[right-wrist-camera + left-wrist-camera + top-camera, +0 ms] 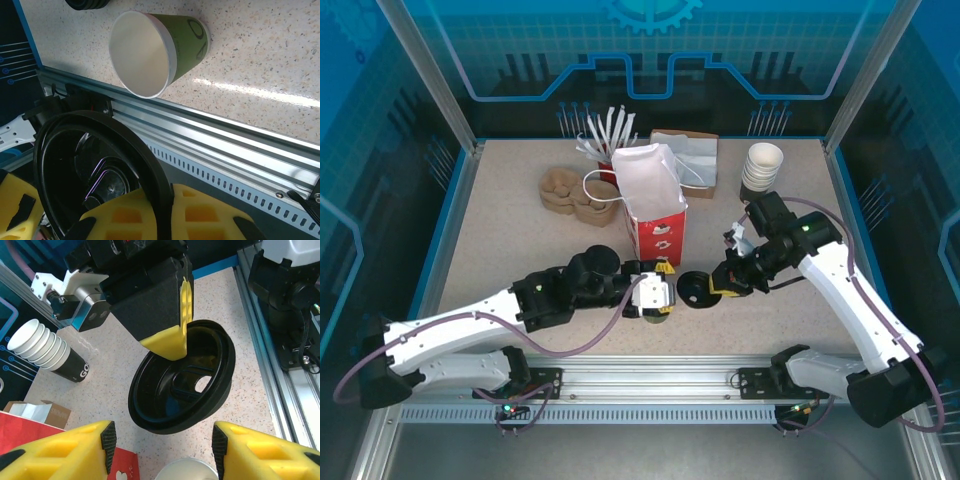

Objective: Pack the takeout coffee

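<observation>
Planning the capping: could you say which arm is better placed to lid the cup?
Probably right: the right gripper pinches the black lid near the open cup; the left gripper holds nothing.

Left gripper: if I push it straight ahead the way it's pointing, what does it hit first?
The black lid, held on edge by the right gripper, dead ahead of the open left gripper. Depth is unclear, but nothing else seems to lie between.
</observation>
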Controlling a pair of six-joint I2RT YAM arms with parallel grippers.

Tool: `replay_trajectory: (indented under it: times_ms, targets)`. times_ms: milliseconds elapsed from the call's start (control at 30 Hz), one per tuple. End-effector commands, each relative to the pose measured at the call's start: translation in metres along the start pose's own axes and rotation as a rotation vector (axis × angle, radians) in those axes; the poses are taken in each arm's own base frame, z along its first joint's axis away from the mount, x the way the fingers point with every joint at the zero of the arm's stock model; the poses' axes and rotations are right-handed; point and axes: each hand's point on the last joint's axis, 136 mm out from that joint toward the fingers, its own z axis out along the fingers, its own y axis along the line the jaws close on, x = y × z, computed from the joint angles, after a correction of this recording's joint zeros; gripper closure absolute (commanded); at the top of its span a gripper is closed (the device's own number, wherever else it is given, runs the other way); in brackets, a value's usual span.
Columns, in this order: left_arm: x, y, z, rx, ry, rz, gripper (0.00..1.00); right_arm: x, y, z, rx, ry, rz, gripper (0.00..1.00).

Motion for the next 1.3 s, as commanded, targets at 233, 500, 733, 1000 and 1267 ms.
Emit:
replay_trajectory:
  times_ms: [233, 500, 733, 1000, 1267]
  targets:
    - [-0.003, -0.012, 0.013, 0.050, 0.000, 0.122, 0.48, 0.008, -0.002, 0.005, -0.030, 0.049, 0.014, 1.00]
    - [-0.007, -0.010, 0.018, 0.037, -0.001, 0.135, 0.54, 0.010, -0.004, 0.006, -0.032, 0.054, 0.015, 1.00]
    - [-0.009, -0.010, 0.023, 0.029, 0.010, 0.158, 0.59, 0.012, -0.005, 0.006, -0.032, 0.056, 0.017, 1.00]
    - [-0.004, -0.009, 0.031, 0.012, 0.078, 0.227, 0.65, 0.014, -0.006, 0.006, -0.028, 0.065, 0.027, 1.00]
    - [0.009, -0.006, 0.037, 0.001, 0.175, 0.315, 0.69, 0.015, -0.006, 0.006, -0.028, 0.070, 0.029, 1.00]
